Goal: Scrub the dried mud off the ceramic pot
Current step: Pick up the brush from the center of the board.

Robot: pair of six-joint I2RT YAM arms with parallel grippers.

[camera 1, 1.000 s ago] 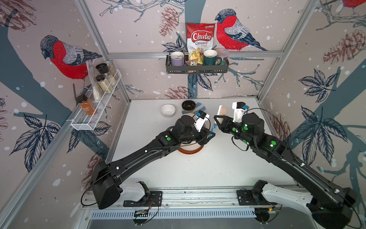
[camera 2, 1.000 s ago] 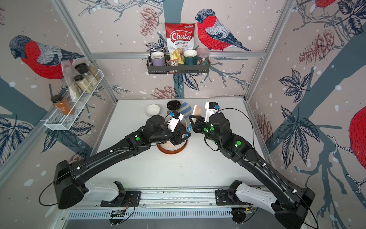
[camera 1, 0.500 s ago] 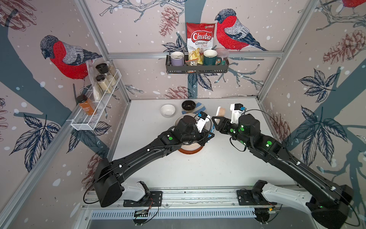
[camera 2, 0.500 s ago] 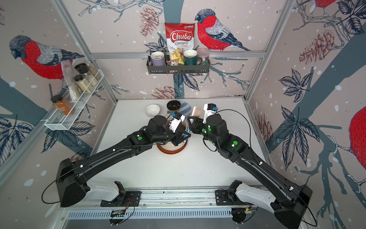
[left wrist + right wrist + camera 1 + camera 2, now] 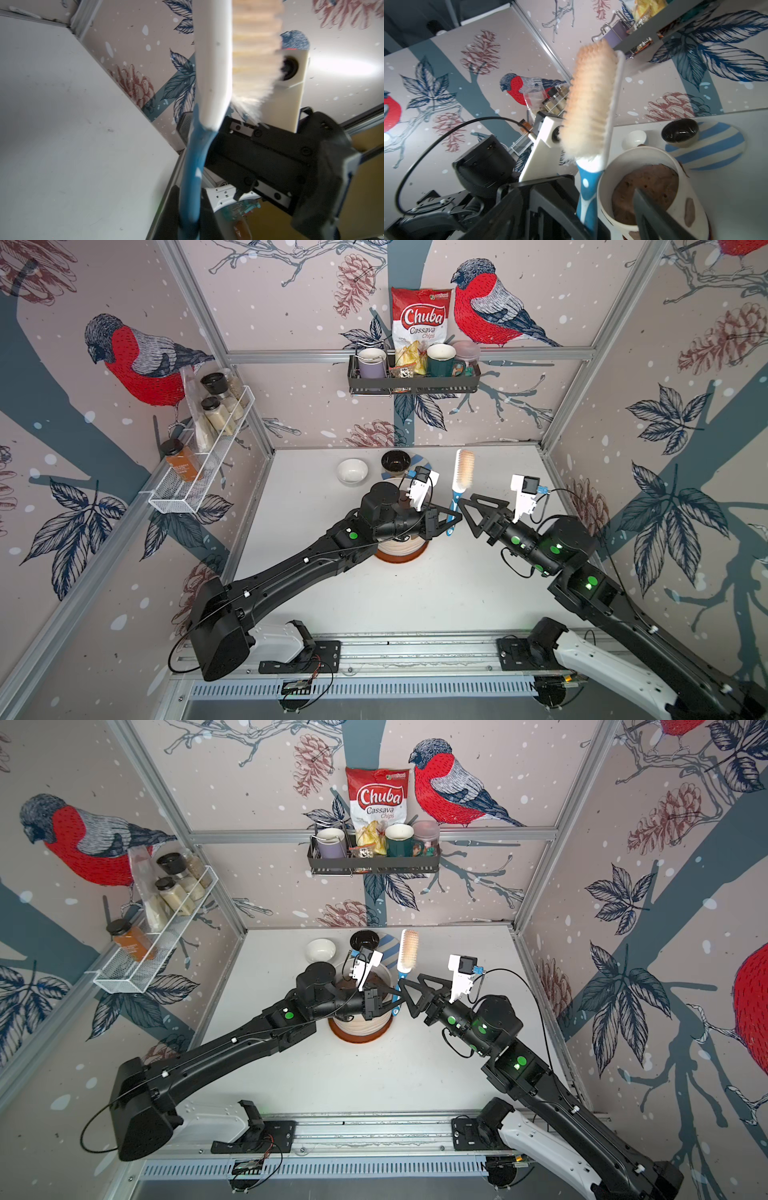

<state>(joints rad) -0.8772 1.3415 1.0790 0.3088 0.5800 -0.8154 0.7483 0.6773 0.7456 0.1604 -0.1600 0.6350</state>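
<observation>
While the right gripper (image 5: 467, 517) has spread wide, the left gripper (image 5: 453, 517) now clamps the brush (image 5: 463, 468).

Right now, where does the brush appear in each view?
In a top view: brush near centre, just above the left gripper.
In a top view: brush near centre, same spot.
Left wrist: brush mid-picture, white back shown.
Right wrist: brush mid-picture, bristles shown.
Shared landmark: left gripper, shut on the blue handle.
</observation>
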